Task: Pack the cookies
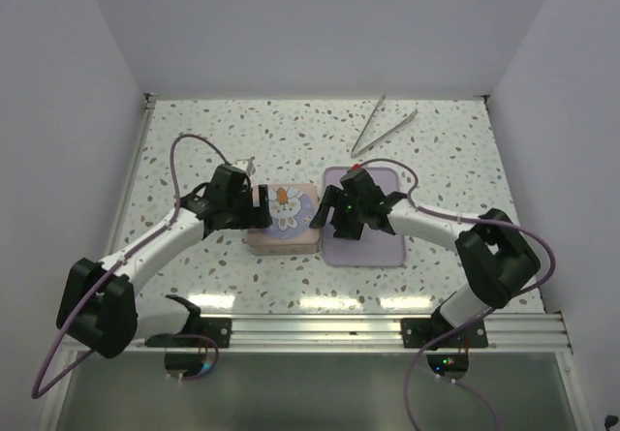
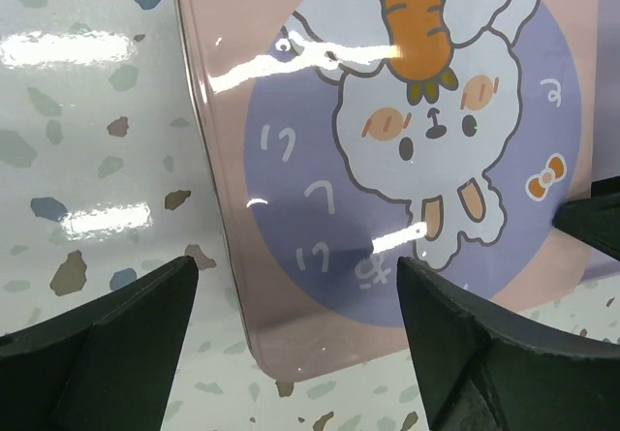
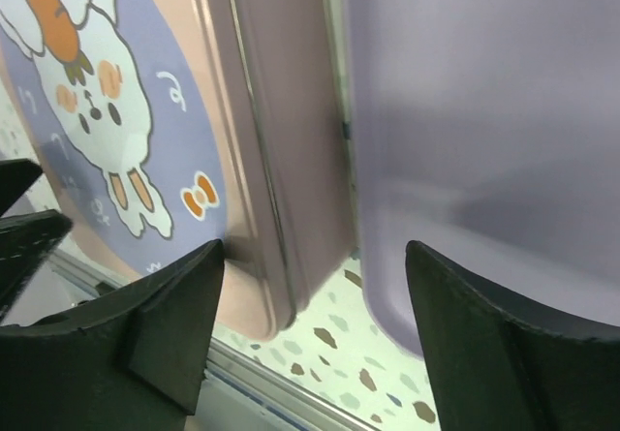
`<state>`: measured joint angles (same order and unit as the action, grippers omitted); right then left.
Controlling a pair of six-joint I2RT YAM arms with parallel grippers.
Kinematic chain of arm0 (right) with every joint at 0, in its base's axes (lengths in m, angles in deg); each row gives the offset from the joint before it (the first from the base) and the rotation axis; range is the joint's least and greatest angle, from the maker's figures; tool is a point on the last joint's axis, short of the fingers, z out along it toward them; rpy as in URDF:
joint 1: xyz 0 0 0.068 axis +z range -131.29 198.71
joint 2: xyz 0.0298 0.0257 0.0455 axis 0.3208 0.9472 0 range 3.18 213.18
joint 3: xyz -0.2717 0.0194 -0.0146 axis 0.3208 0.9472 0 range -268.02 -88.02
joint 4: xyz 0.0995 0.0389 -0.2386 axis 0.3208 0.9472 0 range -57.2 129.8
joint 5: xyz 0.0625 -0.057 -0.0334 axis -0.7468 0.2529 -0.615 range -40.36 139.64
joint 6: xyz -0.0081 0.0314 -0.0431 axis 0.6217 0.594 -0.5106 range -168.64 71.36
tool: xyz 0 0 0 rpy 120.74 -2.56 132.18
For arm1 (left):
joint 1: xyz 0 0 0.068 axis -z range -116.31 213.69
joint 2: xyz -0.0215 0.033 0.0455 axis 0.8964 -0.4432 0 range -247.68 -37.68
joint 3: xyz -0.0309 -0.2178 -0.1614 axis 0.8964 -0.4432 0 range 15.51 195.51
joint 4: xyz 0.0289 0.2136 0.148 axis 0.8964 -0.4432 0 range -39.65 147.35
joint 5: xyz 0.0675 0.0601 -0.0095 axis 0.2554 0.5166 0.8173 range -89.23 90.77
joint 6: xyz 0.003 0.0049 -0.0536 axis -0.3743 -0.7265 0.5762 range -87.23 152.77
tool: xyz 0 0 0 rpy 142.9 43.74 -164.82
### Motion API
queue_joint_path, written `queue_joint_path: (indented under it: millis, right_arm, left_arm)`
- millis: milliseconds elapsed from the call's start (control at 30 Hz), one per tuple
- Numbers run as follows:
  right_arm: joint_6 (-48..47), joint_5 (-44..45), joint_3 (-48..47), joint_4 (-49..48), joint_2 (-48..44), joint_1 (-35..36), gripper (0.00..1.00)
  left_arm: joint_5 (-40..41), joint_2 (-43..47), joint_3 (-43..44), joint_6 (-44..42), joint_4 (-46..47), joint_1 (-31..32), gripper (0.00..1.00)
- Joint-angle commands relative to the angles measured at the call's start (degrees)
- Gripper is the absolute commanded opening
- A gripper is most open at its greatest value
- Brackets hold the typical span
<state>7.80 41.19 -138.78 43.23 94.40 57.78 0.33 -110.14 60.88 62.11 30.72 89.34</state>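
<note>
No cookies show in any view. A closed pink tin (image 1: 283, 216) with a rabbit-and-carrot lid (image 2: 407, 140) sits at the table's middle. My left gripper (image 1: 254, 201) hangs over the tin's left edge, open; in the left wrist view the left gripper (image 2: 295, 266) spans the lid's near corner with nothing between its fingers. My right gripper (image 1: 334, 213) is at the tin's right side, open. In the right wrist view the right gripper (image 3: 315, 252) straddles the gap between the tin (image 3: 145, 140) and a lavender tray (image 3: 484, 111), empty.
The lavender tray (image 1: 373, 247) lies flat just right of the tin. Metal tongs (image 1: 383, 126) rest at the back right of the speckled table. White walls close in on three sides, and a metal rail (image 1: 387, 329) runs along the near edge.
</note>
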Motion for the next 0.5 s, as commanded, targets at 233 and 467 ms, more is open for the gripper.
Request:
queue_joint_path:
  millis: [233, 467]
  right_arm:
    - [-5.2, 6.0, -5.2, 15.3, -13.3, 0.3, 0.87]
    - [-8.3, 7.0, -10.6, 20.0, -23.4, 0.3, 0.94]
  left_arm:
    - [6.4, 8.1, 6.3, 0.5, -7.7, 0.2, 0.93]
    - [10.7, 12.9, 10.4, 1.8, -9.2, 0.2, 1.0]
